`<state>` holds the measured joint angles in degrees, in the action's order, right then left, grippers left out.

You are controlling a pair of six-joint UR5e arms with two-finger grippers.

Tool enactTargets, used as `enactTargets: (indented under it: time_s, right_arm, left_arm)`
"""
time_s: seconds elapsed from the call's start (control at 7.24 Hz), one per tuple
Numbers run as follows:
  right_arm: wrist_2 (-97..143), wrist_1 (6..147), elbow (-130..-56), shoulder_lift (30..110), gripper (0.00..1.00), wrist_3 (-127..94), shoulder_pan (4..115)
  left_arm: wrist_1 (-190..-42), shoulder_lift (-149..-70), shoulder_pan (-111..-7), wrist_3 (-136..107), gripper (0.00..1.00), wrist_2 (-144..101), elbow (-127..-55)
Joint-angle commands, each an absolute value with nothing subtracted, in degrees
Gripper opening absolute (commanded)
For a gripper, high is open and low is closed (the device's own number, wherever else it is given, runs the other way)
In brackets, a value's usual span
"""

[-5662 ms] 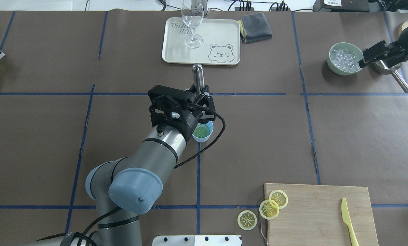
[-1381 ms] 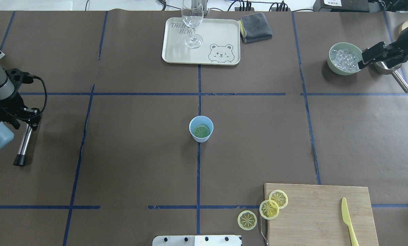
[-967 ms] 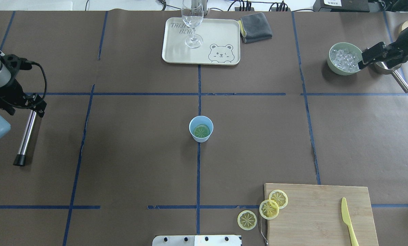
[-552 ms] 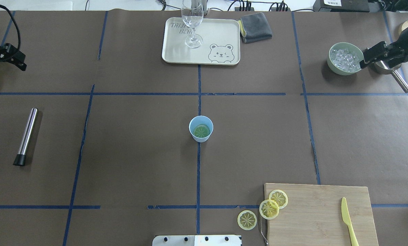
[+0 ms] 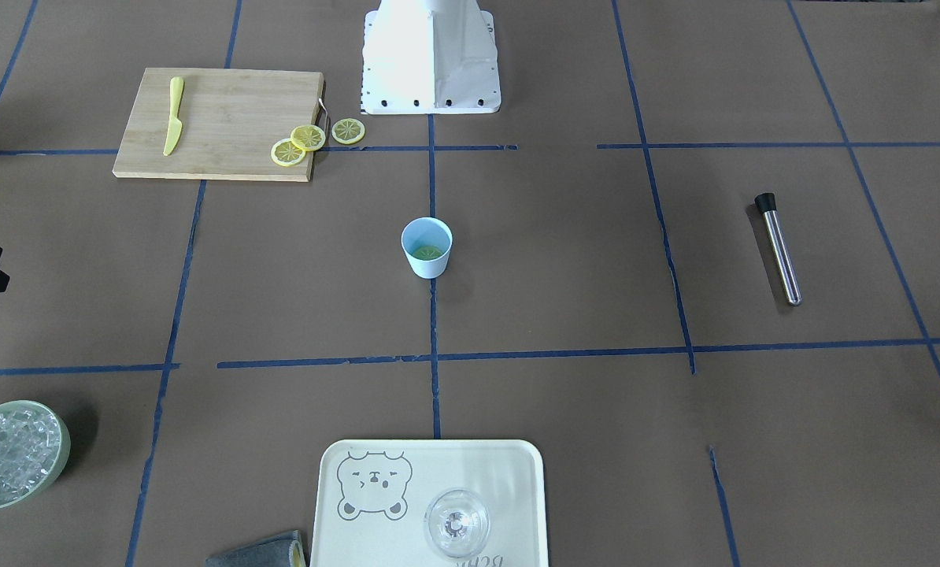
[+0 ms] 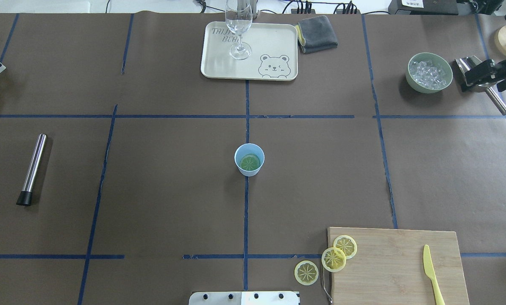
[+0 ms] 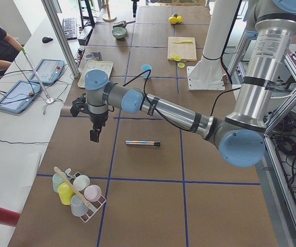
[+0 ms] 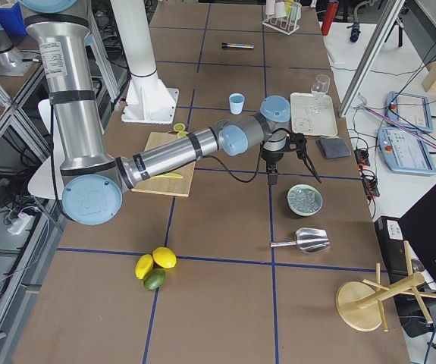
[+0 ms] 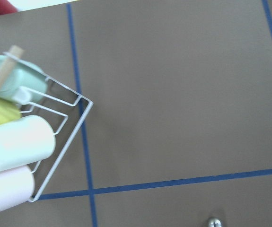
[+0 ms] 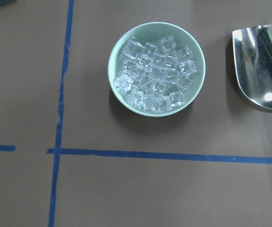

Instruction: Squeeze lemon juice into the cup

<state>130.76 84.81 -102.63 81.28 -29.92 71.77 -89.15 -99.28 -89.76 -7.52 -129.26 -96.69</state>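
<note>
The pale blue cup (image 6: 249,159) (image 5: 427,246) stands upright at the table's centre on a blue tape line. One lemon slice (image 6: 250,162) (image 5: 427,253) lies flat in its bottom. Three more lemon slices (image 6: 333,259) lie at the corner of the cutting board (image 6: 397,267). Neither gripper is near the cup. My left gripper (image 7: 93,135) hangs over the table's left end, seen only in the exterior left view, open and empty. My right gripper (image 6: 475,75) (image 8: 272,176) hovers between the ice bowl and the scoop. Its jaws are wide open.
A steel muddler (image 6: 32,169) lies at the left. A tray (image 6: 274,46) with a wine glass (image 6: 238,25) and a grey cloth (image 6: 318,34) sit at the back. The ice bowl (image 6: 429,72), a scoop (image 10: 263,66), a yellow knife (image 6: 432,273) and a cup rack (image 7: 78,193) are also present.
My left gripper has let go of the muddler on the table's left side and drawn out of the overhead view. The right gripper has shifted right, away from the ice bowl.
</note>
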Motion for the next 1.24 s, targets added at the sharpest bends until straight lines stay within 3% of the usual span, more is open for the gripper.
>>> enactTargets:
  time_s: [0.0,0.55,1.1]
  right_arm:
    - [131.39,84.81,-101.09,82.18,1.00,-27.62,76.00]
    - [137.00,85.60,-95.54,86.91,1.00,-14.85,85.85]
    - [137.29,85.52,-93.09,88.86,1.00,-14.42,86.22]
  left_arm:
    - [-90.69,-91.18,-95.36,3.34,1.00,-132.35,-96.16]
    - [-99.00,-89.74,-94.75,1.67,1.00,-132.80,-90.99]
    - [-101.78,-89.82,-92.73,1.23,1.00,-132.80,-91.23]
